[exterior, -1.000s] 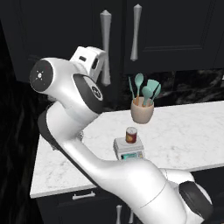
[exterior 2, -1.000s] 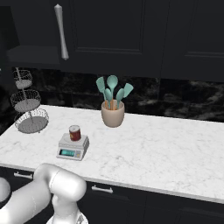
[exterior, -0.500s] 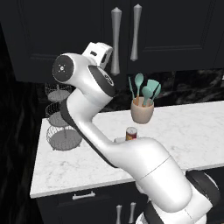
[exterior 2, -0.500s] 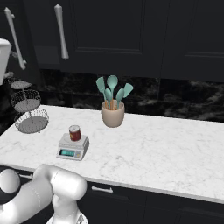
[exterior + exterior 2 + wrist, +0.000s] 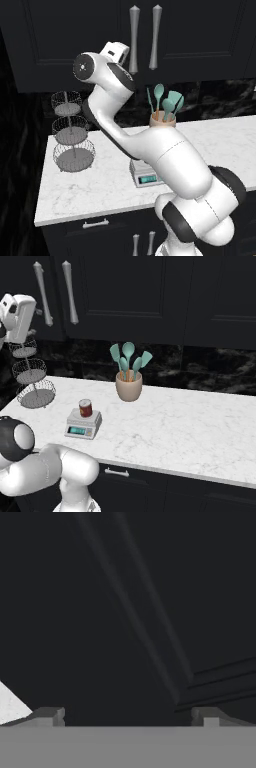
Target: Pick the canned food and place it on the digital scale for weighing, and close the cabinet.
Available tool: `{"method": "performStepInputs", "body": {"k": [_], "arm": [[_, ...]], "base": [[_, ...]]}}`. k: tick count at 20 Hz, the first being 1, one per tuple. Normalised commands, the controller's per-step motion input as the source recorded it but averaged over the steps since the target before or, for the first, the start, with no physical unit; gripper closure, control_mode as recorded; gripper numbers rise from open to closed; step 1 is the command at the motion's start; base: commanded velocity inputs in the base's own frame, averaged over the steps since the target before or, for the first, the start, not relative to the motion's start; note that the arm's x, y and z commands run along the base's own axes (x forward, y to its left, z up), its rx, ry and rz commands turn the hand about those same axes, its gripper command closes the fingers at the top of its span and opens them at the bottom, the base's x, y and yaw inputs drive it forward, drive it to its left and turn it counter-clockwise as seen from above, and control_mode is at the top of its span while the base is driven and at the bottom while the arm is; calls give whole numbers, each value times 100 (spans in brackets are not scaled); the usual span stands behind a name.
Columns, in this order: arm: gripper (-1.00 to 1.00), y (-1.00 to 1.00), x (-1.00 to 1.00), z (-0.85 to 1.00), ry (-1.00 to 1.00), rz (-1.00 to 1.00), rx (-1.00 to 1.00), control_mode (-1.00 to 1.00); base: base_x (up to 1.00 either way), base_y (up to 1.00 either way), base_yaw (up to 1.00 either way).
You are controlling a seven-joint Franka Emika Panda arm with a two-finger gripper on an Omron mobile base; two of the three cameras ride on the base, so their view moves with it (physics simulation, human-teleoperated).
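Observation:
The canned food [image 5: 85,407], a small dark-red tin, stands upright on the pale-grey digital scale [image 5: 83,424] near the counter's front left. In the left base view my arm hides the tin and part of the scale [image 5: 146,177]. The black upper cabinet [image 5: 125,296] has its two silver handles [image 5: 134,39] side by side, and its doors look shut. My hand [image 5: 115,50] is raised against the left door, just left of the handles. My gripper [image 5: 127,717] is open and empty, with its fingertips [image 5: 47,715] wide apart and facing the dark door panel.
A wire three-tier basket [image 5: 72,137] stands at the counter's left end. A tan pot of teal utensils [image 5: 129,383] sits behind the scale near the black backsplash. The white marble counter [image 5: 190,426] stretches to the right. Dark lower cupboards [image 5: 150,486] run below it.
The left cabinet door has swung in, bringing its handle beside the right one. My arm has risen and the hand has followed the door. The tin stays on the scale.

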Motion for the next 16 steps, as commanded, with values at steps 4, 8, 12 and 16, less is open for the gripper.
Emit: {"method": "performStepInputs", "body": {"k": [4,8,12,16], "arm": [[-100,-1,100,-17,0,0,2,-100],[-100,-4,100,-23,0,0,2,-100],[-100,0,100,-35,0,0,0,-100],[-100,0,80,-62,-7,0,0,-100]], "base": [[0,0,0],[0,0,0],[0,0,0],[0,0,0]]}}
